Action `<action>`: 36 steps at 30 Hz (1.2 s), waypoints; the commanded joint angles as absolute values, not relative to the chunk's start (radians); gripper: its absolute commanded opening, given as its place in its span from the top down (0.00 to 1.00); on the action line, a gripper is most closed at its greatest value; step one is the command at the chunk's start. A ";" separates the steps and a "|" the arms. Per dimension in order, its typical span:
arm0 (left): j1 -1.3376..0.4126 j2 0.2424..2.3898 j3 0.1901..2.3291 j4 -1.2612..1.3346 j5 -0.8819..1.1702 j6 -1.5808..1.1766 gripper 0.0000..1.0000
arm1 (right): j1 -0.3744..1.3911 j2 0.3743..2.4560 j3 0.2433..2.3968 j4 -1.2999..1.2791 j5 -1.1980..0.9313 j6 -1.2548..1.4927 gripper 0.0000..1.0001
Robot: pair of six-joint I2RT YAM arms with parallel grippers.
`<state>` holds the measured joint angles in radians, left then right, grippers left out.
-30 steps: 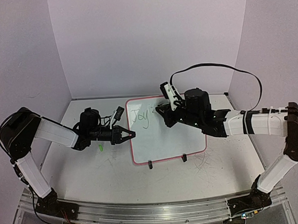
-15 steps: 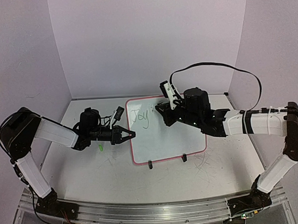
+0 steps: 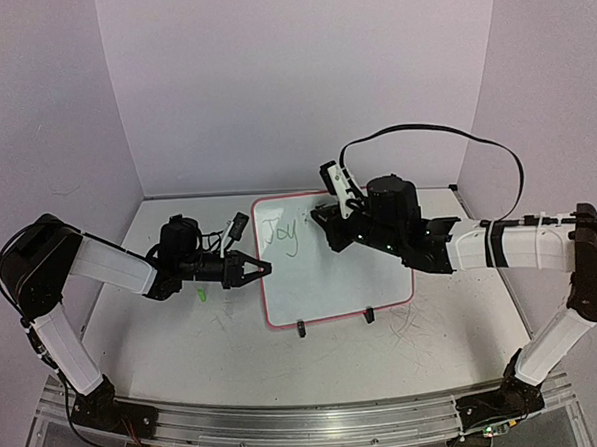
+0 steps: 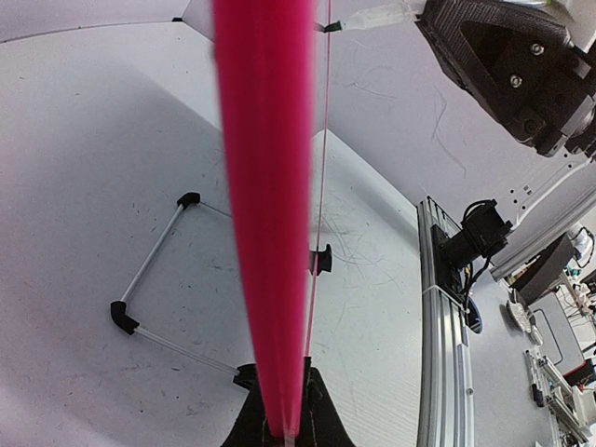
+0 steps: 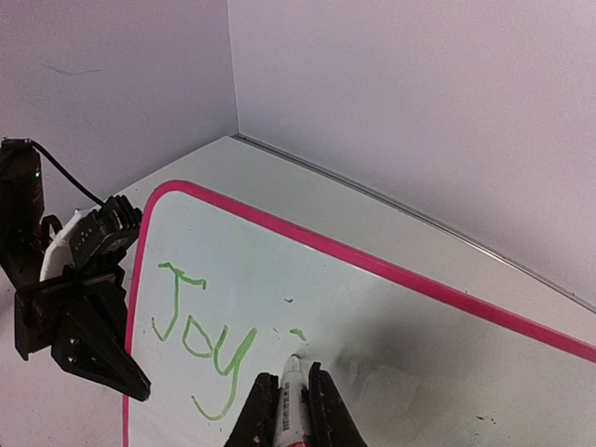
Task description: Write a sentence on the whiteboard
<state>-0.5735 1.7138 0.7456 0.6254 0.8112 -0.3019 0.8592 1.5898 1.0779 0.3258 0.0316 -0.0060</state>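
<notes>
A: Status?
B: Centre frame, the whiteboard (image 3: pixel 341 276) is pinched at its left rim by the left gripper (image 3: pixel 265 269).
A: Right side?
B: The marker (image 5: pixel 291 396) is clamped in the right gripper (image 5: pixel 291 374). Of the sentence (image 5: pixel 200 340), only "Joy" is written.

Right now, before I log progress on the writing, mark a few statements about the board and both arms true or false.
1. The sentence on the whiteboard so far reads "Joy", in green. True.
2. The right fingers hold a marker, tip at the board. True.
3. The left fingers are open, clear of the board. False: they are shut on its pink rim.
4. The marker's tip is left of the J. False: it is right of the y.
</notes>
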 commanded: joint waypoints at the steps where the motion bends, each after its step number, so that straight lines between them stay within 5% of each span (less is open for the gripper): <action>1: -0.558 1.693 0.744 0.572 0.668 -0.256 1.00 | 0.864 1.595 1.082 0.321 0.059 0.029 1.00; 36: -0.558 1.682 0.732 0.573 0.665 -0.259 1.00 | 0.842 1.484 0.975 0.395 -0.029 0.066 1.00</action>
